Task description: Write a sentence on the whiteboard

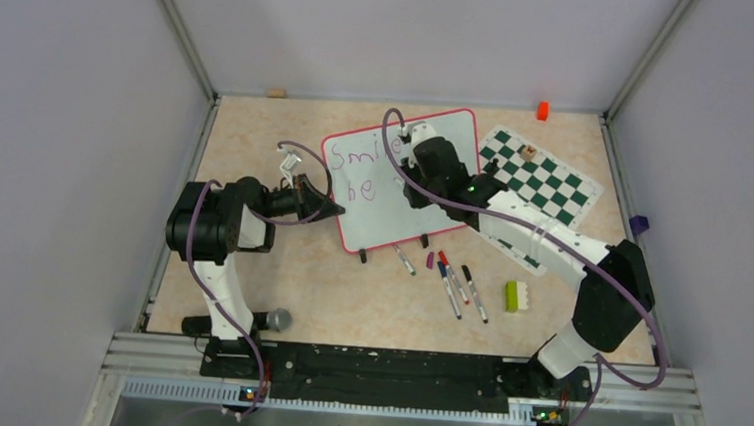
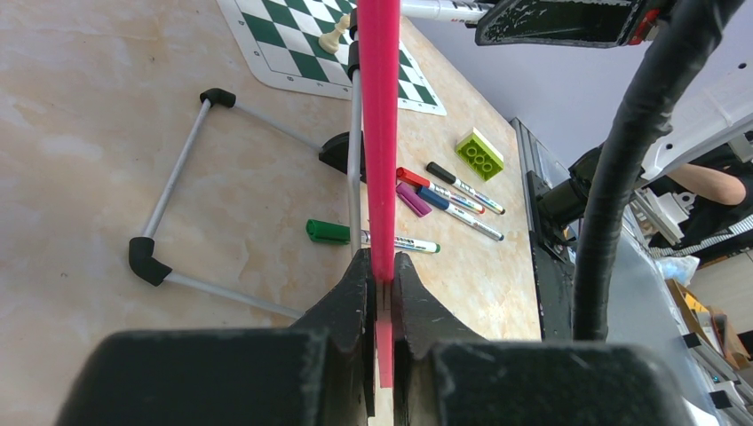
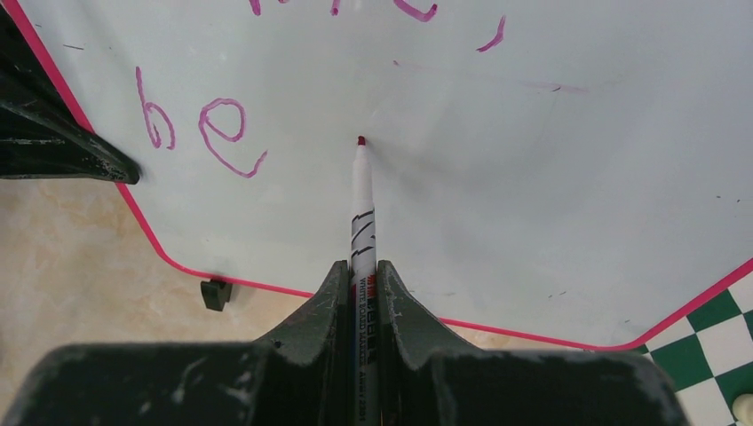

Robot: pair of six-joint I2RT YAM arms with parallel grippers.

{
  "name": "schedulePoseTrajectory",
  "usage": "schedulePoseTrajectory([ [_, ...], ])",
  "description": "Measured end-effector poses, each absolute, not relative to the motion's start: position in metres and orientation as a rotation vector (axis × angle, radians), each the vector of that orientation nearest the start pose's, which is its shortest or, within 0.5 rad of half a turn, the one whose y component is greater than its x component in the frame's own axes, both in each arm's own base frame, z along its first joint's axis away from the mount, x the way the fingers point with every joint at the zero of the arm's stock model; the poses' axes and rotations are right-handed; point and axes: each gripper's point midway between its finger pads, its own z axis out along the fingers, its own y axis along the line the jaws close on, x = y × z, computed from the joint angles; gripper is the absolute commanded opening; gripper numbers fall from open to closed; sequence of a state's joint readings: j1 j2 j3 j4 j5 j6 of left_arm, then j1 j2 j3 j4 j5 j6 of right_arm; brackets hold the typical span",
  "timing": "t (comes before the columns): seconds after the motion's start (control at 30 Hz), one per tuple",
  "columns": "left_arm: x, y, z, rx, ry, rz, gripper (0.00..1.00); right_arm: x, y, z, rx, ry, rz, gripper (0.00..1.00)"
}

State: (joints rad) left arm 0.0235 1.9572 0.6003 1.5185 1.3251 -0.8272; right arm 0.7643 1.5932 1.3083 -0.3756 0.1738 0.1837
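The whiteboard, glossy white with a red-pink rim, stands tilted on the table. Purple lettering reads "Smile" on the top line and "be" on the second line. My left gripper is shut on the board's left rim, seen edge-on as a pink strip. My right gripper is shut on a white marker. Its dark red tip touches the board to the right of "be". In the top view the right gripper is over the board's middle.
Several markers and a purple cap lie in front of the board. A green brick lies to their right. The chequered chess mat with a chess piece lies right of the board. The board's wire stand rests on the table.
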Motion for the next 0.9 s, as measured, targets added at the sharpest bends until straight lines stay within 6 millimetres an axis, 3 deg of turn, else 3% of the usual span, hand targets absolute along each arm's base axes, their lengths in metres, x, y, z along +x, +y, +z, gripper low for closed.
schedulePoseTrajectory([
  [0.43,0.325,-0.17,0.117,0.545,1.669,-1.524,0.0,0.343,0.302,0.185,-0.563,2.176,0.35,0.0],
  [0.9,0.325,-0.17,0.117,0.546,1.669,-1.524,0.0,0.333,0.302,0.174,-0.629,2.223,0.363,0.0],
])
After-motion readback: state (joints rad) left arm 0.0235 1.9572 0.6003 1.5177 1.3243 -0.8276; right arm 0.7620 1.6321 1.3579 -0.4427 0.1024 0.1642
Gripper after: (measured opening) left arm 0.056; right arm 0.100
